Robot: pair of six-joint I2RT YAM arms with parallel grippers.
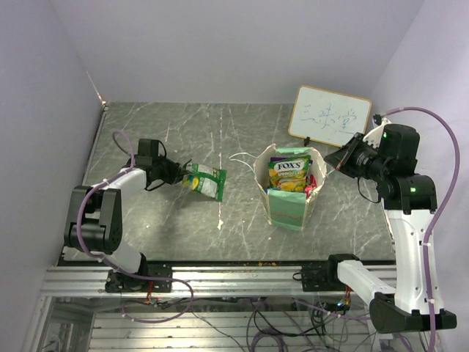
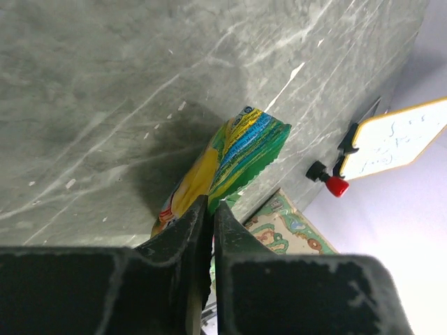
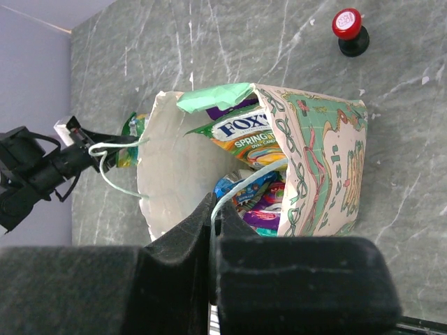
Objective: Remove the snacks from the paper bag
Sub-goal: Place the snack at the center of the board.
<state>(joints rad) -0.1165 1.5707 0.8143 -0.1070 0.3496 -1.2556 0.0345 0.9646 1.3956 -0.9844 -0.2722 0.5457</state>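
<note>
In the left wrist view, the near end of the green packet (image 2: 234, 157) was hidden between the closed fingers of the left gripper (image 2: 210, 204). Only a corner of the paper bag (image 2: 283, 230) showed past them. The white board (image 2: 398, 139) was cut off by the right edge, and its writing was too faint to read. In the right wrist view, the cord handle (image 3: 244, 185) ran out of sight between the pressed-together fingers of the right gripper (image 3: 211, 204), which blocked the bag's near rim. The snacks (image 3: 244, 132) inside overlapped, so their number could not be told.
</note>
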